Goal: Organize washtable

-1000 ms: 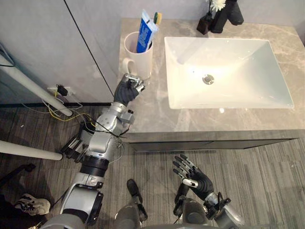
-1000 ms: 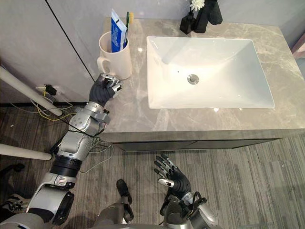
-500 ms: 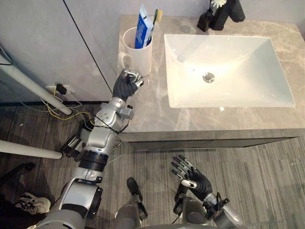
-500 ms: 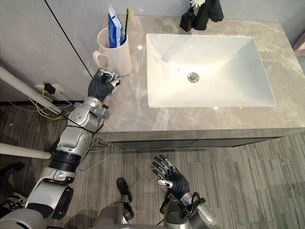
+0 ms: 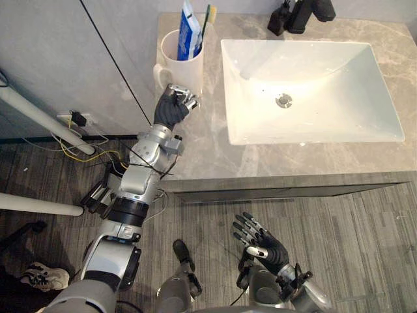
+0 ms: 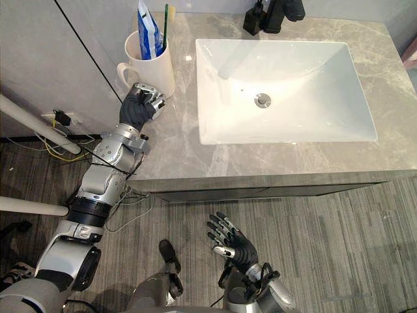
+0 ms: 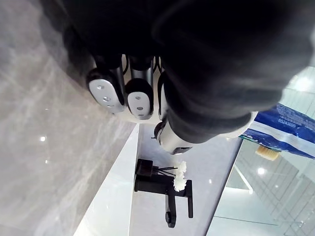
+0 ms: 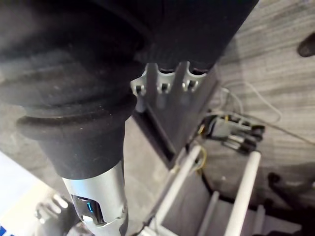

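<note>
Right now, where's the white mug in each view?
Left eye view: mug at upper left, on the counter, left of the sink.
Right eye view: same spot, upper left.
Left wrist view: pale strip just past the left hand.
Right wrist view: cannot make it out.
Shared landmark: the blue toothpaste tube standing in it.

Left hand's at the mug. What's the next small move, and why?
Probably keep the left hand closed and push the mug further back. Its fingers look curled against the mug's base, not round the wall or handle. The mug stands upright near the counter's left edge, with toothpaste and toothbrush inside.
</note>
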{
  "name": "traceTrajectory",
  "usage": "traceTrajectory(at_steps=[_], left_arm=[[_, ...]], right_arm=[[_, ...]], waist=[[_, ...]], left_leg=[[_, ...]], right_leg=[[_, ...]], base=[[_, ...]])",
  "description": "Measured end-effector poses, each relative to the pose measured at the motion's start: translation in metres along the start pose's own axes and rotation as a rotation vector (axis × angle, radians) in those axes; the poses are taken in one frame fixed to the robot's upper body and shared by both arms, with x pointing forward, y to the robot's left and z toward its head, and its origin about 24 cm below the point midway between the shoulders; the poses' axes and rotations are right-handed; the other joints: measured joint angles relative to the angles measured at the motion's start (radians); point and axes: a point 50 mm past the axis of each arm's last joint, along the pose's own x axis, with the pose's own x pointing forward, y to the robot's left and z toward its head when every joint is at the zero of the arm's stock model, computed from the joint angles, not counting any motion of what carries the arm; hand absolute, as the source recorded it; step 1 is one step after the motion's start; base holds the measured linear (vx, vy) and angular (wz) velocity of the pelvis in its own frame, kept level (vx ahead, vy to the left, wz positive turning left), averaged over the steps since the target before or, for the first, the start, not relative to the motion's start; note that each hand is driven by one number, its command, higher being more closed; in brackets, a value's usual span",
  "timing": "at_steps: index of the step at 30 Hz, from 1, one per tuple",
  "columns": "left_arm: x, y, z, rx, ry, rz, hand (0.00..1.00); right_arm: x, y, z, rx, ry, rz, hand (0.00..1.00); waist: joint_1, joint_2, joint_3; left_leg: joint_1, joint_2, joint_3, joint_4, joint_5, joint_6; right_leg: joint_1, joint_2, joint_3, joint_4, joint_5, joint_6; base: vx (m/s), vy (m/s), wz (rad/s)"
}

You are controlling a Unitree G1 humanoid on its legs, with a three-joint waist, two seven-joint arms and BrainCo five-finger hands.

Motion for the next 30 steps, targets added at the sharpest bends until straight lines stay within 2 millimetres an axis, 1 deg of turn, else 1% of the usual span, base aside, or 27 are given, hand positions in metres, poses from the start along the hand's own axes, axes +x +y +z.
traceTrajectory(at_steps=[2,5,9,13,20,25,27,30], left_arm=[[0.003,0.005,0.004,0.010,-0.003,0.020,1.00],[0.004,0.007,0.005,0.021,-0.001,0.023,1.00],[0.007,0.008,0.008,0.021,-0.007,0.025,1.00],[0.013,0.013,0.015,0.015,-0.023,0.048,1.00],[0.017,0.016,0.021,0.026,-0.033,0.052,1.00],[0.027,0.014,0.034,0.033,-0.069,0.047,1.00],[0.037,0.013,0.046,0.035,-0.098,0.058,1.00],[0.045,0.012,0.054,0.024,-0.111,0.060,1.00]], right_arm=[[0.000,0.001,-0.001,0.002,0.003,0.003,0.00],[0.000,0.001,-0.001,0.003,0.004,0.003,0.00],[0.000,0.001,-0.002,0.004,0.005,0.002,0.00],[-0.001,0.001,-0.002,0.005,0.005,-0.001,0.00],[-0.003,0.001,-0.004,0.011,0.010,-0.004,0.00],[-0.002,0.002,-0.005,0.012,0.012,0.000,0.00],[-0.002,0.002,-0.005,0.013,0.013,0.001,0.00],[-0.002,0.003,-0.005,0.013,0.011,0.001,0.00]], waist=[[-0.007,0.000,0.000],[-0.009,0.000,0.002],[-0.008,0.001,0.009],[-0.010,0.001,0.025],[-0.010,0.001,0.026],[-0.010,0.000,0.035],[-0.013,-0.003,0.043],[-0.013,-0.004,0.044]], left_leg=[[-0.001,0.000,0.000,0.000,0.000,0.000],[-0.001,0.000,0.000,0.000,0.000,0.000],[-0.001,0.000,0.000,0.000,0.000,0.000],[-0.001,0.002,0.001,0.000,0.000,0.000],[-0.002,0.003,0.002,0.000,0.000,0.000],[-0.002,0.003,0.002,0.000,0.000,0.000],[-0.002,0.003,0.002,0.000,0.000,0.000],[-0.005,0.003,0.006,0.000,0.000,0.000]], right_leg=[[0.000,0.000,0.000,0.000,0.000,0.000],[-0.001,0.000,-0.001,0.000,0.000,0.000],[-0.001,0.000,-0.001,0.000,0.000,0.000],[-0.001,0.001,0.000,0.000,0.001,-0.002],[-0.002,0.002,-0.001,0.000,0.001,-0.002],[-0.002,0.002,-0.001,0.000,0.002,-0.002],[-0.003,0.002,0.000,0.000,0.002,-0.002],[-0.009,0.002,0.004,0.000,0.002,-0.002]], base=[[0.00,0.000,0.00],[0.00,0.000,0.00],[0.00,0.000,0.00],[0.00,0.000,0.00],[0.00,0.000,0.00],[0.00,0.000,0.00],[0.00,0.000,0.00],[0.00,0.000,-0.04]])
